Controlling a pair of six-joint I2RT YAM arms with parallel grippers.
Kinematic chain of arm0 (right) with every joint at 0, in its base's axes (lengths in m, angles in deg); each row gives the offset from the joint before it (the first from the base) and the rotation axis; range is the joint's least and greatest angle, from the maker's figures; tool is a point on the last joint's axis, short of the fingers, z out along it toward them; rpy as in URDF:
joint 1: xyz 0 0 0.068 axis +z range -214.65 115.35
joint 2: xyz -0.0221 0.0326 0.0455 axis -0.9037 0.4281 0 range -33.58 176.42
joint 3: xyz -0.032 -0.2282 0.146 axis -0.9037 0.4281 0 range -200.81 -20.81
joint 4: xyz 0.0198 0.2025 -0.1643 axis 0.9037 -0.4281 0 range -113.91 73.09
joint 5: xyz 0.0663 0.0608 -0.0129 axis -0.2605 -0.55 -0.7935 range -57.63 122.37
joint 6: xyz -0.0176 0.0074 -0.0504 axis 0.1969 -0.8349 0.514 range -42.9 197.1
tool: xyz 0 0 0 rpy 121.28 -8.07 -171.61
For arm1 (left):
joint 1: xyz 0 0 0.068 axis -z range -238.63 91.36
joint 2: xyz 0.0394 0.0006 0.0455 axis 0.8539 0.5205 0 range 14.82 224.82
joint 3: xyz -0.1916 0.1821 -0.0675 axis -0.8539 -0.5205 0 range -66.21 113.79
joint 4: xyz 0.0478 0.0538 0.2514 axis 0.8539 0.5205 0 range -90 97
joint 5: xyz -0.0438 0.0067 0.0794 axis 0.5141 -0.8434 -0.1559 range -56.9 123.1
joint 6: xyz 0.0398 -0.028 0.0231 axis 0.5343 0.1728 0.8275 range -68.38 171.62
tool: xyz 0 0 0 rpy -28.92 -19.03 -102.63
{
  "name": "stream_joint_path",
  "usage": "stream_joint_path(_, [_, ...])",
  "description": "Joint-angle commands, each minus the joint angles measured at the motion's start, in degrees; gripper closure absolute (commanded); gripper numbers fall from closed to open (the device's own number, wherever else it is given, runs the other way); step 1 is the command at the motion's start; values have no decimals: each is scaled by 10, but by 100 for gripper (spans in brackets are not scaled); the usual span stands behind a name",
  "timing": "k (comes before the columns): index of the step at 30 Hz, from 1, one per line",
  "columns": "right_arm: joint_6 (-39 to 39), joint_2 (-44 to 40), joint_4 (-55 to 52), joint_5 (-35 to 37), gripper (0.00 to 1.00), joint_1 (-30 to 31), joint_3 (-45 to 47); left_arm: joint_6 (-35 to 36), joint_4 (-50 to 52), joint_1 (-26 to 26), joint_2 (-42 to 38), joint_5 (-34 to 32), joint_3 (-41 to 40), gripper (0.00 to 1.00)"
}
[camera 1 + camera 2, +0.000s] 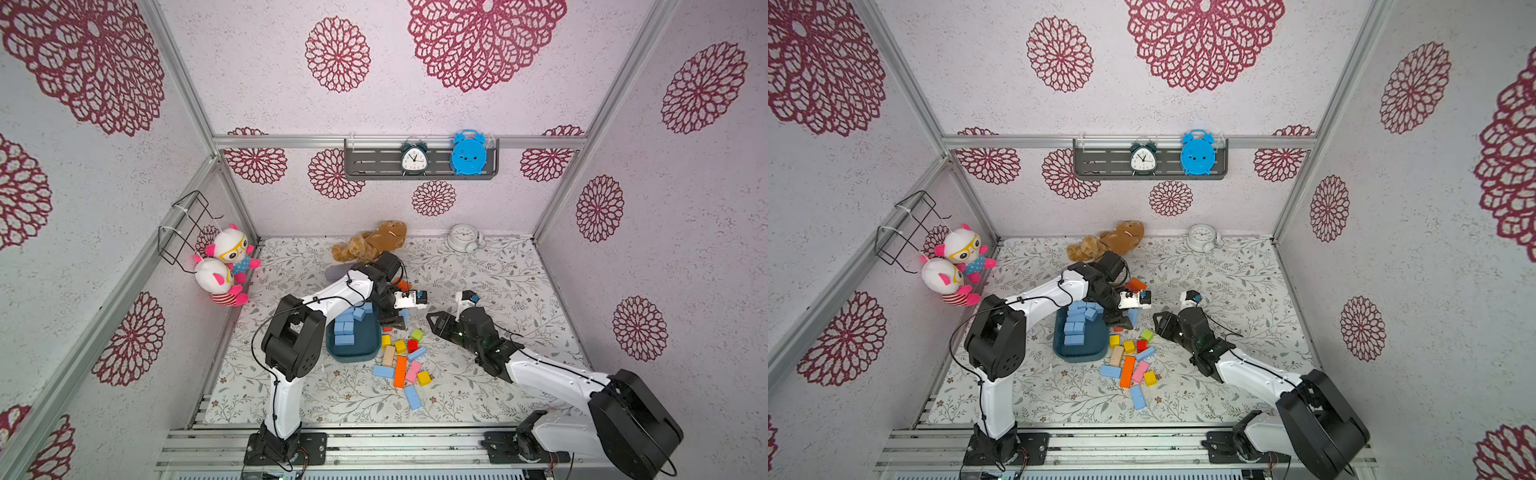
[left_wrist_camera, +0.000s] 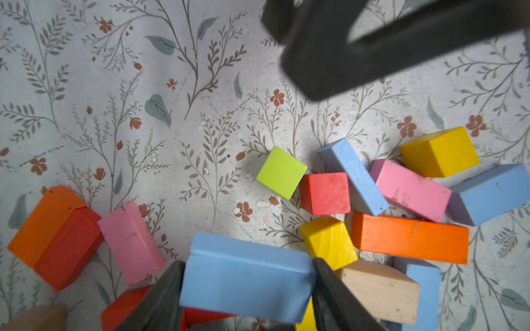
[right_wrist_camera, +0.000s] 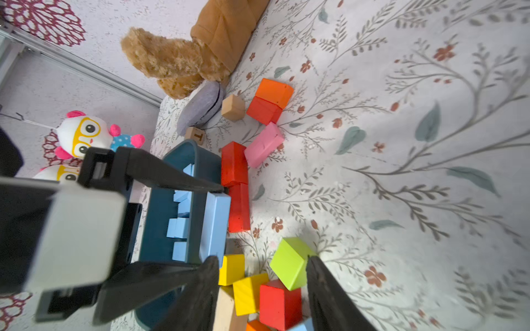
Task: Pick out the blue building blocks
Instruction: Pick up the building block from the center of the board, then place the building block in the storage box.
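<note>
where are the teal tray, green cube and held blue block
teal tray [image 1: 367, 340]: in a top view, bare floor
green cube [image 1: 417, 335]: in a top view, top face
held blue block [image 2: 246, 276]: left wrist view, broad face

bare mat [image 1: 457, 399] right of block pile [image 1: 400, 370], tray [image 1: 353, 358] tight on left

In both top views the left arm [image 1: 332, 297] covers the far end of the tray [image 1: 353, 360] and some blue blocks [image 1: 344, 338] inside. In the left wrist view a red block [image 2: 126, 306] is mostly hidden beneath the held blue block [image 2: 246, 275], and a tan block [image 2: 34, 319] is cut off by the picture's edge. The white clock [image 1: 463, 237] by the surface's far edge is too small to read.
</note>
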State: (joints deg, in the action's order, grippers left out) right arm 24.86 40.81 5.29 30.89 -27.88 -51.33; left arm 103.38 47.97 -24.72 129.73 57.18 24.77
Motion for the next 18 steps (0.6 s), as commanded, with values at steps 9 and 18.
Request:
stream_joint_path(9, [-73, 123, 238, -153, 51, -12, -18, 4, -1, 1, -17, 84, 11, 53])
stream_joint_path(18, [-78, 138, 251, -152, 83, -14, -21, -19, 5, 1, -8, 91, 38, 34])
